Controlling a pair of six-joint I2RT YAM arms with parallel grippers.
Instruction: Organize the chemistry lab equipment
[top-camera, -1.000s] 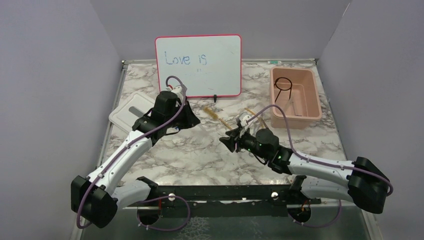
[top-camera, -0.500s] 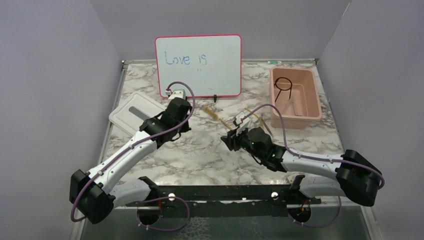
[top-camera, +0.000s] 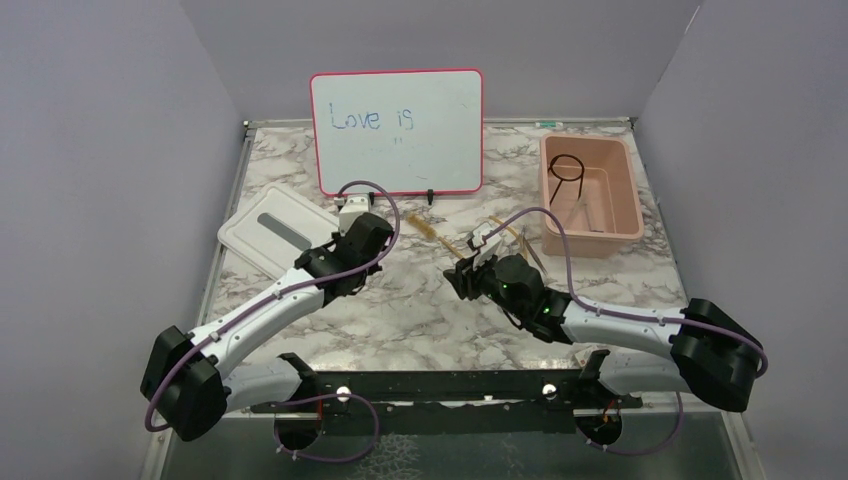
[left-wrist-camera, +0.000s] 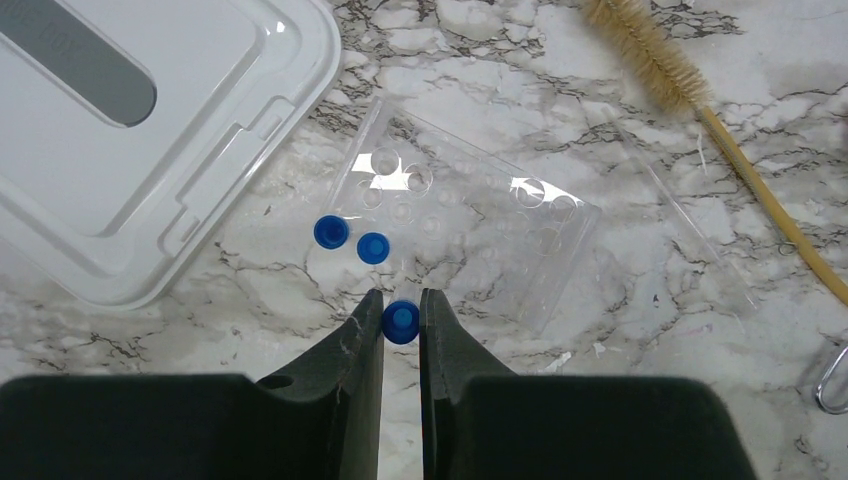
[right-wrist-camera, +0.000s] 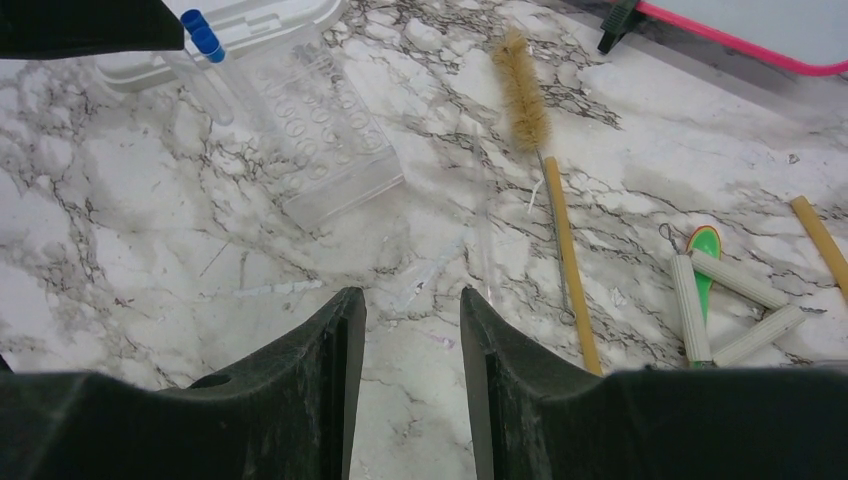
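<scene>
My left gripper (left-wrist-camera: 401, 318) is shut on a blue-capped clear tube (left-wrist-camera: 400, 322), held upright and seen cap-on, just at the near edge of a clear plastic rack (left-wrist-camera: 480, 235). Two more blue-capped tubes (left-wrist-camera: 331, 232) (left-wrist-camera: 373, 247) stand in the rack's left holes. My right gripper (right-wrist-camera: 410, 300) is open and empty, low over bare marble; the rack (right-wrist-camera: 325, 130) lies ahead to its left and a bristle brush (right-wrist-camera: 524, 90) ahead to its right. A black wire ring (top-camera: 567, 167) lies in the pink bin (top-camera: 628, 215).
A white lid (left-wrist-camera: 140, 130) lies left of the rack. The red-framed whiteboard (top-camera: 397, 130) stands at the back. A white-handled tool with a green tip (right-wrist-camera: 715, 290) lies to the right of the brush's yellow stick (right-wrist-camera: 566, 250). A metal loop (left-wrist-camera: 835, 375) shows at the right edge.
My left arm has swung away from the whiteboard, nearer, staying shut on the tube. The right arm shifted slightly left at first, then held still and open.
</scene>
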